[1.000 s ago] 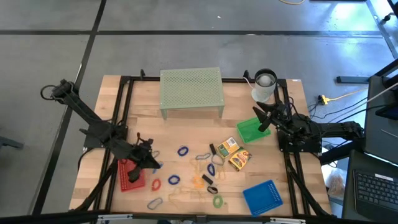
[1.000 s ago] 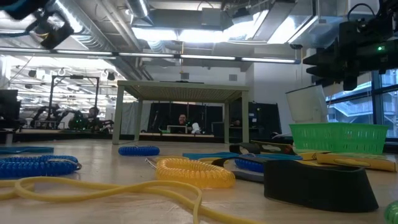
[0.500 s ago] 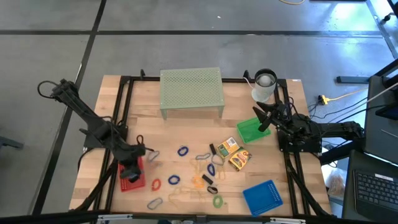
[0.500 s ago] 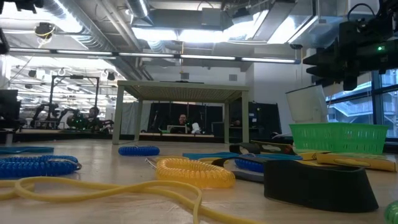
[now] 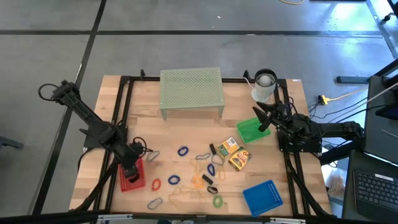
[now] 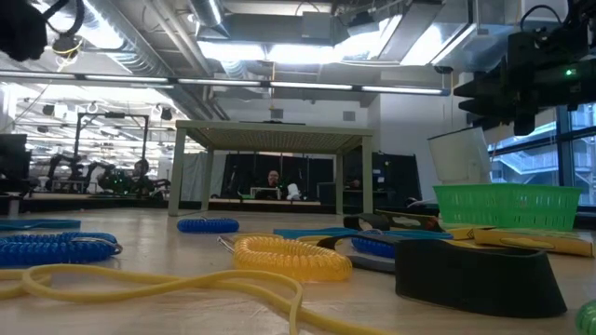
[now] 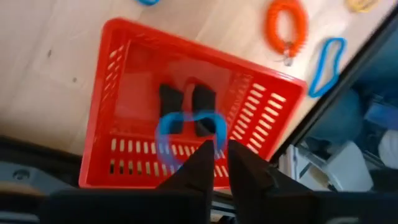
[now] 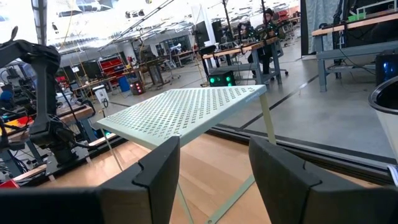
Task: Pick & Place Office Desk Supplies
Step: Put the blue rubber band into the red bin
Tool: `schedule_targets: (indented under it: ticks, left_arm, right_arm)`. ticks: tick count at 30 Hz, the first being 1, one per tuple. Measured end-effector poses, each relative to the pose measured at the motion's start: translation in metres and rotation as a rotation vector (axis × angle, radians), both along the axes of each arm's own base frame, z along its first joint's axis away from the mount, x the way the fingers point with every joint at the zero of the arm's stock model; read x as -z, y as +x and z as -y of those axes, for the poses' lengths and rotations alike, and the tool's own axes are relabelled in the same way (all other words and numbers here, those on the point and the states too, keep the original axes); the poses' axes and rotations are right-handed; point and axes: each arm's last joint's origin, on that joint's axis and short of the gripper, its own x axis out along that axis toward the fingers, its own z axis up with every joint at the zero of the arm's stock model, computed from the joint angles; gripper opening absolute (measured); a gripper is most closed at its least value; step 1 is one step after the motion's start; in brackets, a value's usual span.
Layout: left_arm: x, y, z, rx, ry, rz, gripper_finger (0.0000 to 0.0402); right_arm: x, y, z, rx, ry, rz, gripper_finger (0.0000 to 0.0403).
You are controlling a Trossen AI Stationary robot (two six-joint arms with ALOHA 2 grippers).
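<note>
Hovering: left claw (image 7: 216, 163) over red tray (image 7: 112, 81) | fingers slightly parted | blue ring (image 7: 166, 134) just below, blurred

Wooden table (image 5: 186, 134): mesh riser (image 5: 191, 88), three trays, scattered rings, clips.

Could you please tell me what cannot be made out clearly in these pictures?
- Left wrist view: the blue ring is blurred below the left gripper. It is unclear whether the ring is held or lying in the red tray.
- High view: the left gripper hides part of the red tray's contents.
- High view: the print on the yellow boxes is too small to read.
</note>
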Motion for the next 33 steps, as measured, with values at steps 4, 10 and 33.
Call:
schedule_targets:
  ticks: [4,10,33]
  left_arm:
    - [0.002,0.002,0.001,-0.053,0.009,-0.022,0.0084]
    - [0.000,0.003,0.001,-0.073,-0.006,0.003,0.0140]
    - [0.053,0.074,-0.028,-0.033,0.229,0.016,0.0172]
  right_arm:
    - [0.000,0.000,0.000,0.000,0.000,0.000,0.0194]
    - [0.000,0.000,0.000,0.000,0.000,0.000,0.0194]
    - [0.000,0.000,0.000,0.000,0.000,0.000,0.0194]
